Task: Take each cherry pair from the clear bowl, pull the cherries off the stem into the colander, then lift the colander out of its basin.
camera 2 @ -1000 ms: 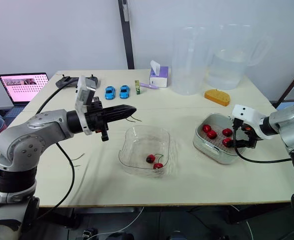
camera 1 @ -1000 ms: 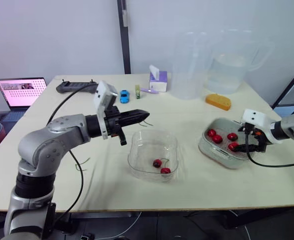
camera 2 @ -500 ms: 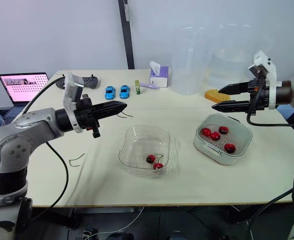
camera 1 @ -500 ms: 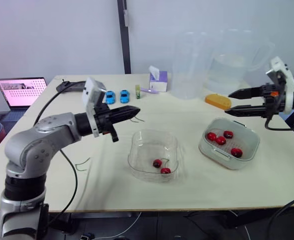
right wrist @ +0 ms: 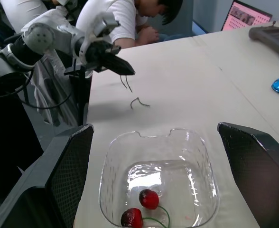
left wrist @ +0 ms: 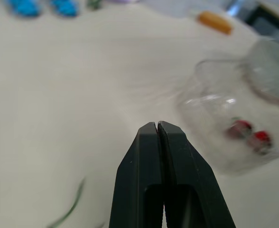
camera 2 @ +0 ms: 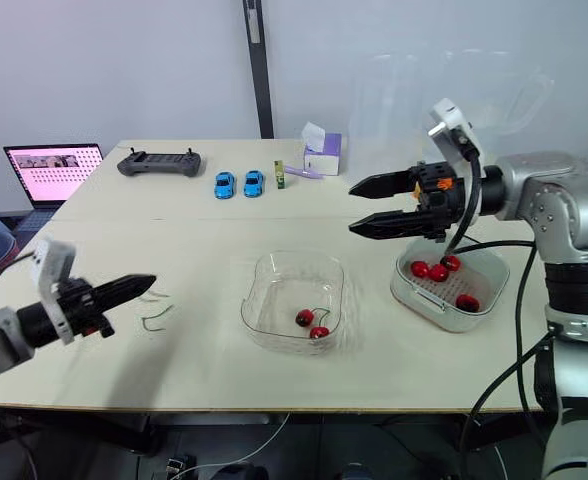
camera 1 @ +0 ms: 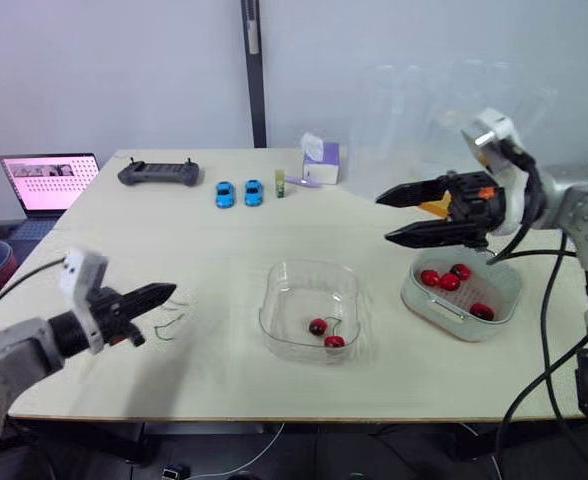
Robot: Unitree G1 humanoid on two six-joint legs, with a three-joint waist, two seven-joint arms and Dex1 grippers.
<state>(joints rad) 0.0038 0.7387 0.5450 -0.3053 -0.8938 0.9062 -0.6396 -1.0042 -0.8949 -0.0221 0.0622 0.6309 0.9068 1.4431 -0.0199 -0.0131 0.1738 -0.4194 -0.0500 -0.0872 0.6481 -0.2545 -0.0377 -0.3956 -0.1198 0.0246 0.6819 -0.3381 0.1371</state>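
Right wrist view looks past the right claw [camera 1: 384, 220], fingers wide apart, onto the bowl [right wrist: 110, 190], where one cherry pair [right wrist: 142, 209] lies on the bottom. This claw hangs in the air near the colander [camera 1: 414, 300], which holds several loose cherries [camera 1: 450, 282]. The left claw [camera 1: 169, 290] is pressed shut, low at the table's [camera 1: 224, 230] left edge, well apart from the bowl, beside bare stems [camera 1: 169, 322]. I judge the step to be fetching the last pair. Next, the right claw should descend into the bowl and close on the pair, then the left must come to pull.
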